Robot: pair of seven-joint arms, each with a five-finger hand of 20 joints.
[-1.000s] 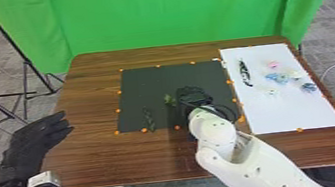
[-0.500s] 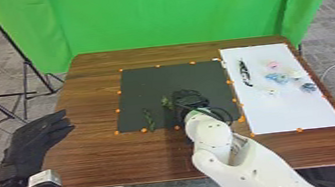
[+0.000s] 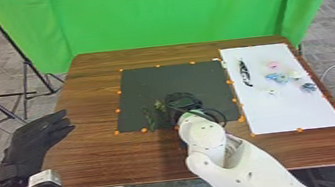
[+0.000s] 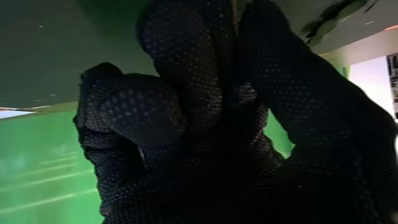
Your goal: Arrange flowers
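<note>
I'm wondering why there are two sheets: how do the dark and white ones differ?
The dark sheet is squarish; the white sheet is long and narrow. The dark sheet bears a green sprig, the white sheet a pink flower and blue flowers. Both lie on the brown table.

Can make out no readable text, label, brand, number or sign in head view or right wrist view
</note>
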